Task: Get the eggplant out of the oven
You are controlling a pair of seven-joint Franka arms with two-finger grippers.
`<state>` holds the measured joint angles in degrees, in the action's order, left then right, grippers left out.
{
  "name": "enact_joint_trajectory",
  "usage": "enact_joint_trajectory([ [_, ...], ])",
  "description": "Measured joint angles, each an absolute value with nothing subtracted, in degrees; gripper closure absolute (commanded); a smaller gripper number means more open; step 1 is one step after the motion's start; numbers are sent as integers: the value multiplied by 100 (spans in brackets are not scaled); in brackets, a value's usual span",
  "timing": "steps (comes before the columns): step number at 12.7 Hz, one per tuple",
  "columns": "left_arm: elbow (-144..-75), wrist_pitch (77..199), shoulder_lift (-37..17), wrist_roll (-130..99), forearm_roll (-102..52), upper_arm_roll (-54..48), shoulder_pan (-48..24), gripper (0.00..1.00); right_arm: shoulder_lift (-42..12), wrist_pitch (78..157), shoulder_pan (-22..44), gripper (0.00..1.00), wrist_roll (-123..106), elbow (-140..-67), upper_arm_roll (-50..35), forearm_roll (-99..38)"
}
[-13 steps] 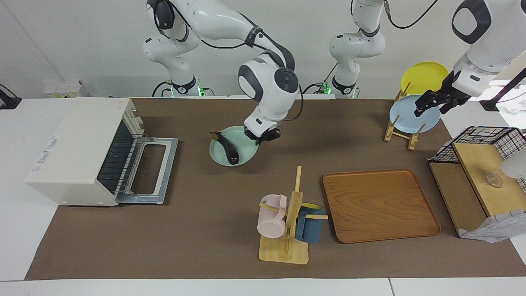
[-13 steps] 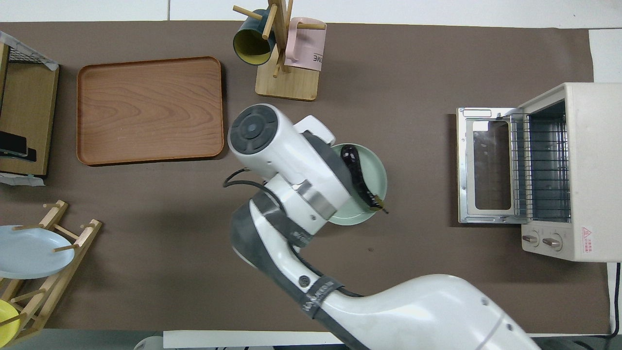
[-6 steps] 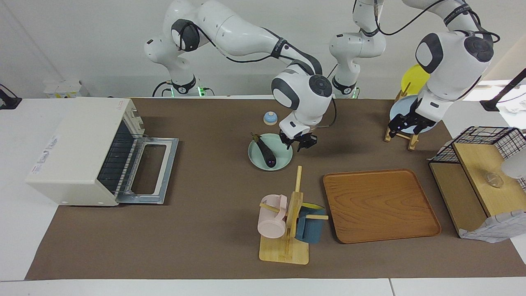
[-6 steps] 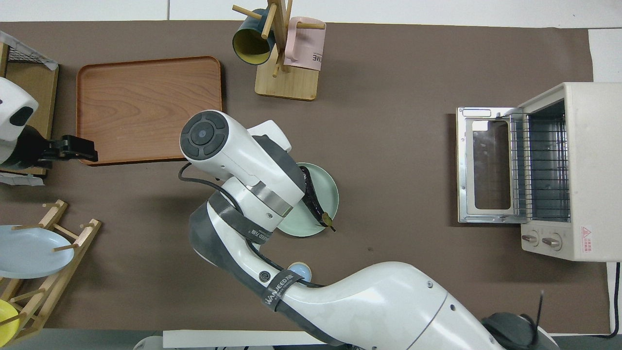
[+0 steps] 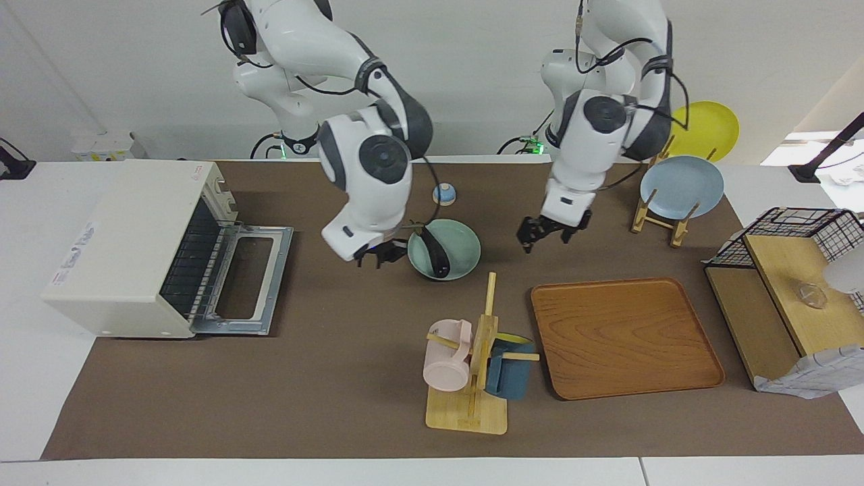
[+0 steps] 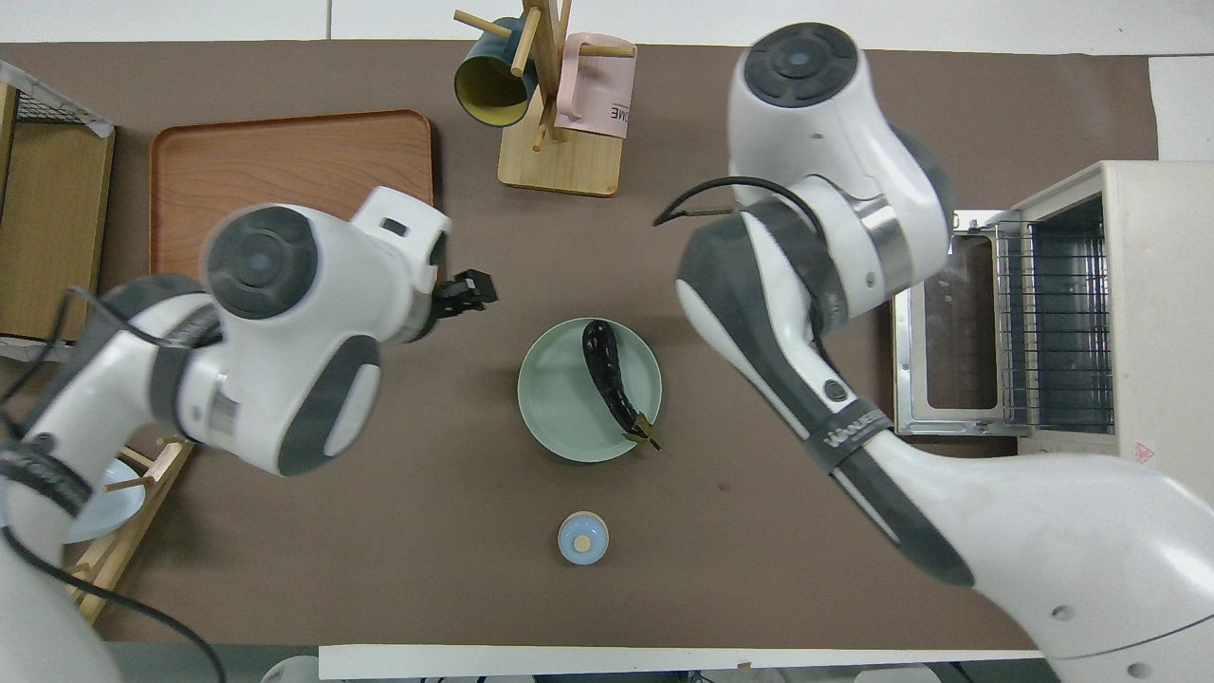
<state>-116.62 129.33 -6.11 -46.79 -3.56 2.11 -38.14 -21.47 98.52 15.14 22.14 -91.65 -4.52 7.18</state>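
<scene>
I see the eggplant point(image 5: 433, 252) lying in the green bowl point(image 5: 466, 246), the oven point(image 5: 135, 246) open at its nine o'clock. Right hand point(image 5: 378, 257) hangs empty beside the bowl, left hand point(image 5: 547, 233) over bare counter point(image 5: 337, 378); the left is fully open, but I can't tell the right's spread.

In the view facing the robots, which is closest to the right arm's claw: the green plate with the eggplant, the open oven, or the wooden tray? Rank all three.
From the right gripper:
1. Green plate, right beside it, holding the eggplant.
2. Oven, door open, at the right arm's end of the table.
3. Wooden tray, toward the left arm's end.
</scene>
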Motion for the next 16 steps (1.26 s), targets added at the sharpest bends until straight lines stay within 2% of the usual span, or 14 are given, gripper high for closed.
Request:
enact_joint_trajectory([
  [2, -11633, 13723, -1150, -5350, -475, 208, -4482, 0, -1826, 10809, 977, 89, 1845, -10482, -453, 829],
  [3, -11549, 13884, -1415, -5548, -489, 212, -4660, 14, -1709, 11112, 861, 89, 1815, -10954, -457, 1046],
  [4, -11427, 13934, -1662, -5686, -497, 218, -4771, 59, -1620, 11306, 819, 89, 1815, -11268, -460, 1250],
  [6, -11269, 13938, -1936, -5828, -611, 219, -4862, 95, -1518, 11682, 668, 89, 1669, -11681, -463, 1390],
  [7, -11254, 13933, -1969, -5835, -661, 221, -4879, 100, -1487, 11819, 575, 89, 1552, -11838, -464, 1485],
  [9, -11204, 13775, -1963, -5851, -681, 233, -4933, 100, -1435, 11880, 517, 89, 1386, -11946, -515, 1664],
  [12, -10632, 12435, -1843, -5572, -631, 426, -4522, 100, -1412, 11835, 520, 89, 1089, -11972, -612, 1956],
  [14, -10434, 12084, -1628, -4322, -560, 504, -3503, 100, -1380, 11434, 522, 89, 637, -11747, -655, 1979],
  [16, -10372, 12363, -1647, -2464, -552, 538, -2134, 100, -1250, 10746, 479, 89, 115, -11262, -655, 1986],
])
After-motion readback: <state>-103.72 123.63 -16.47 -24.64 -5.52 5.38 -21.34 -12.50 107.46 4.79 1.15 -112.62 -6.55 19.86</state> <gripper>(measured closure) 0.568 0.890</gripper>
